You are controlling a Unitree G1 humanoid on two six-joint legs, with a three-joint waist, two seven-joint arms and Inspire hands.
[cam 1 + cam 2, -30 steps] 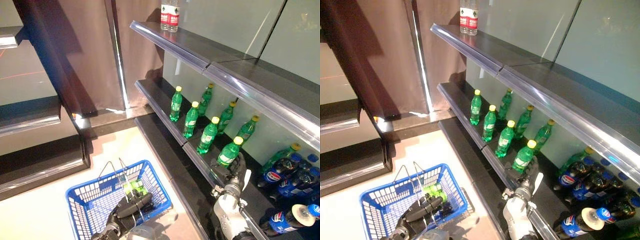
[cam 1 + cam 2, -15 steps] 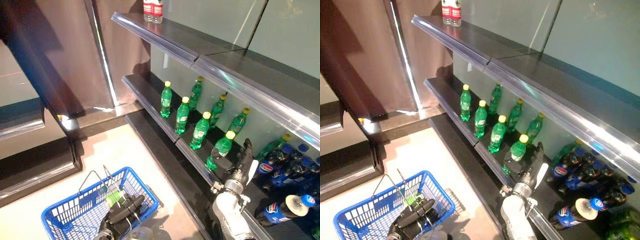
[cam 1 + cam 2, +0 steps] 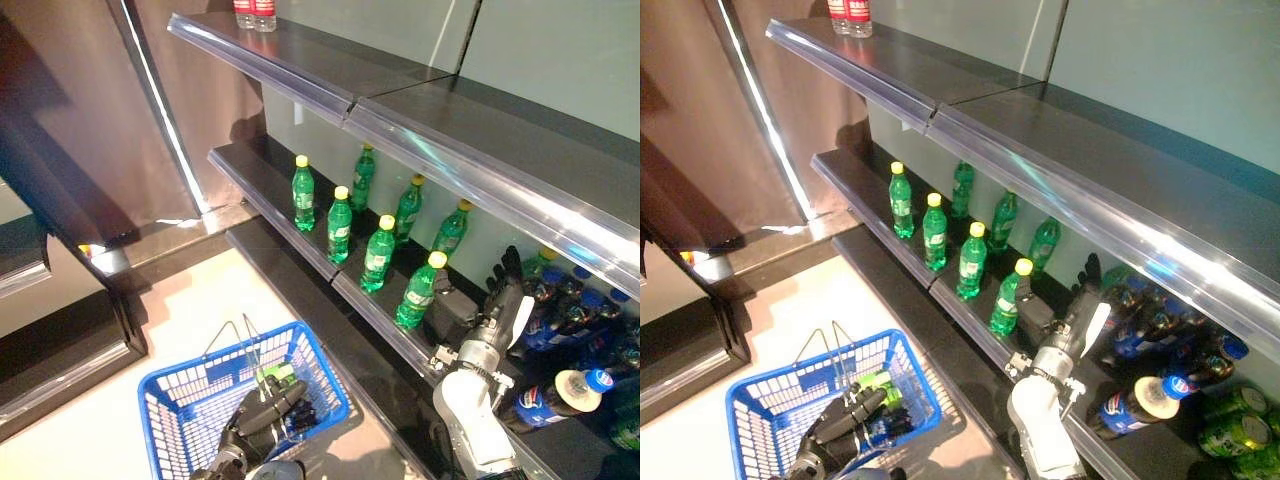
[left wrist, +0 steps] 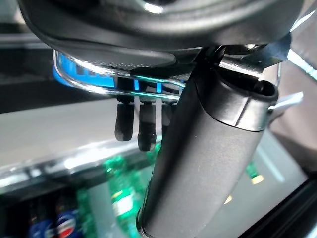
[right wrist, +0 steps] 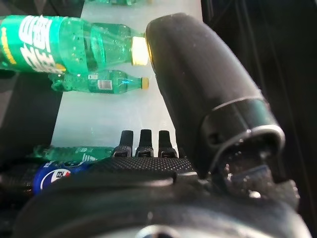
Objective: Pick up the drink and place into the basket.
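Note:
The nearest green bottle [image 3: 418,292] with a yellow cap stands at the front edge of the middle shelf. My right hand [image 3: 503,292] is open, fingers straight, raised over the shelf just right of that bottle and apart from it. In the right wrist view the bottle [image 5: 64,39] lies past the thumb [image 5: 198,84], with nothing held. My left hand [image 3: 262,415] is shut on the wire handles of the blue basket [image 3: 185,400], which hangs low at the left. Green cans lie in the basket.
More green bottles [image 3: 340,222] stand in two rows along the middle shelf. Dark cola bottles [image 3: 565,310] stand at the right. Green cans [image 3: 1230,425] lie at the far right. Water bottles [image 3: 250,12] stand on the top shelf.
The camera has shifted. My right hand has moved from just below the nearest green bottle to its right, deeper over the shelf. The basket still hangs from my left hand.

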